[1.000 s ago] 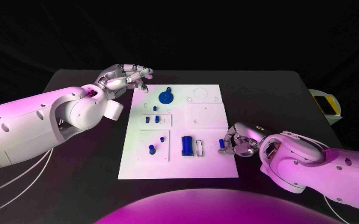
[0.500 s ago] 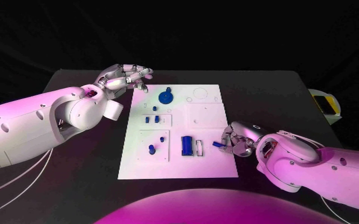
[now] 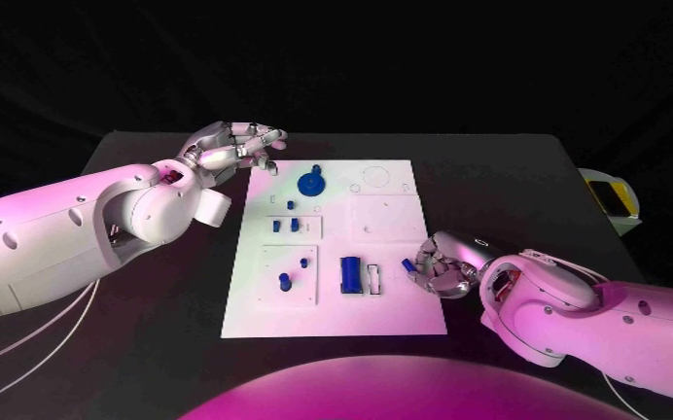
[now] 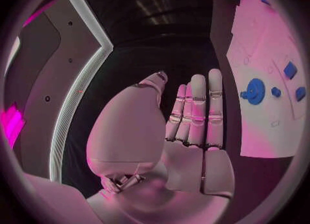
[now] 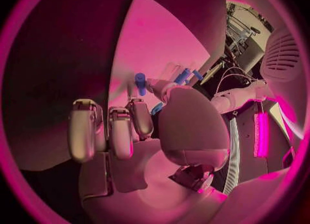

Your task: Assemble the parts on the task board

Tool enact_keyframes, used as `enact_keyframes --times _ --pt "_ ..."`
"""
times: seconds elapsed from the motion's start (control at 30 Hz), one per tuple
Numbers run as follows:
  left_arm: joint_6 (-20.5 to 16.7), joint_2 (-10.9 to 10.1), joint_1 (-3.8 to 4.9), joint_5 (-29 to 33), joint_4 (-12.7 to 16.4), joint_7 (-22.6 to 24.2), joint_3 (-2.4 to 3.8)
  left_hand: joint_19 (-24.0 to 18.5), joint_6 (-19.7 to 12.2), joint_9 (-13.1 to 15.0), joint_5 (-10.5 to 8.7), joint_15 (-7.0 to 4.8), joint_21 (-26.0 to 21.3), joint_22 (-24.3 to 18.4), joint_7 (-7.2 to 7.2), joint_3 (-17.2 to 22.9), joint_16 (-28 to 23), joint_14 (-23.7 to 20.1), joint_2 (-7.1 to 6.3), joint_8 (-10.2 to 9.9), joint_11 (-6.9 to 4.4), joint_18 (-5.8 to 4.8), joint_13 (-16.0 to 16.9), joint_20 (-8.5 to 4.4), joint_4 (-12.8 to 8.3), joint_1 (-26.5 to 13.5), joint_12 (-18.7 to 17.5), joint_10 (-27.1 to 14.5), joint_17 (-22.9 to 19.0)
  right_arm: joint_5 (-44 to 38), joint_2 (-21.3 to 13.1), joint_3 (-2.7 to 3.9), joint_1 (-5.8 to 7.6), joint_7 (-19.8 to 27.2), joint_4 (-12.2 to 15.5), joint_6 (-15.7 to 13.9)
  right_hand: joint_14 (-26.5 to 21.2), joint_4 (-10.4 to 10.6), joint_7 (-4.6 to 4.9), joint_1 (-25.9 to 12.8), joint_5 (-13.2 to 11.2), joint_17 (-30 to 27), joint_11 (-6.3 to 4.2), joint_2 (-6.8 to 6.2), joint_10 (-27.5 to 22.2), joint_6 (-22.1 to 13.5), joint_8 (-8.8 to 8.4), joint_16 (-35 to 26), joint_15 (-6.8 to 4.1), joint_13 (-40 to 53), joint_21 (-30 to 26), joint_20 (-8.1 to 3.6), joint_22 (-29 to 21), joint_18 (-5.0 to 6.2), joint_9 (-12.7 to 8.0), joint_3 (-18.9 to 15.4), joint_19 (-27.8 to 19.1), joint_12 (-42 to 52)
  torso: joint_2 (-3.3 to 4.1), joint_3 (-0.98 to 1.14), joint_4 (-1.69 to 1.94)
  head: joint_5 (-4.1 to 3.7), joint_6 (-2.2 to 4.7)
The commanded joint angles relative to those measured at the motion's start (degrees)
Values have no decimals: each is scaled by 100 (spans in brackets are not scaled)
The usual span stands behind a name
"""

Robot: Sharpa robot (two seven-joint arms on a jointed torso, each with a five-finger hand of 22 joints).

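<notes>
Task board (image 3: 336,313) sat mid-desk (image 3: 140,342); left robot hand (image 3: 235,146) beside its far-left corner, right robot hand (image 3: 443,266) at its right edge.

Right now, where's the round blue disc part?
In the head view, the round blue disc sits at the task board's far end, left of centre, nearest the left robot hand.

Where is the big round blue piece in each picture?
Head view: the round blue piece sits near the far end of the white board, close to the left hand.
Left wrist view: it lies on the board beside the hand's straight fingers.
Right wrist view: I cannot pick it out.
Shared landmark: the white board.
</notes>
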Motion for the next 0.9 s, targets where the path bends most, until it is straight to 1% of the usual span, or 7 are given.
enact_keyframes --times 0.03,0.27,0.53,0.7,0.9 --pt "69 11 1 4 10 38 4 52 -23 -5 10 -3 -24 -8 10 0 17 -5 -15 8 -12 75 -5 -6 8 52 -4 -36 -2 160 12 1 7 -10 84 -138 513 -858 -78 -49 79 1027 -14 5 52 38 28 7 -7 329 53 -14 1230 -94 53 810 225 34 0 -2 1 5 27" --pt "73 17 1 4 10 38 4 53 -27 -6 10 -3 -25 -8 11 1 17 -5 -17 5 -12 75 -7 -7 4 63 -5 -39 -3 424 123 7 64 89 188 -294 515 -866 -85 -94 130 1035 -18 -5 64 44 34 10 -11 345 70 -20 1234 -98 63 776 231 56 1 -3 -1 11 44" --pt "80 14 1 4 15 34 4 53 -27 -6 10 -3 -25 -8 11 1 17 -5 -17 5 -12 75 -7 -7 4 63 -5 -39 -3 691 288 9 80 193 205 -369 513 -878 -90 -123 138 1026 -22 -26 68 44 36 7 -14 351 51 -22 1229 -94 70 742 225 63 4 -3 2 3 47" --pt "81 10 1 4 20 33 4 53 -27 -6 10 -3 -25 -8 11 1 17 -5 -17 5 -12 75 -7 -7 4 63 -5 -39 -3 821 386 9 81 223 158 -305 513 -880 -95 -155 117 1027 -25 -35 69 48 38 7 -17 354 45 -25 1227 -93 75 702 223 65 5 -4 1 -3 52" --pt "87 9 2 4 32 29 4 53 -27 -6 10 -3 -25 -8 11 1 17 -5 -17 5 -12 75 -7 -7 4 63 -5 -39 -3 959 493 9 82 211 66 -130 511 -844 -101 -260 196 1017 -30 -19 65 52 28 3 -22 357 18 -32 1220 -88 79 577 212 64 7 -5 6 -4 51"
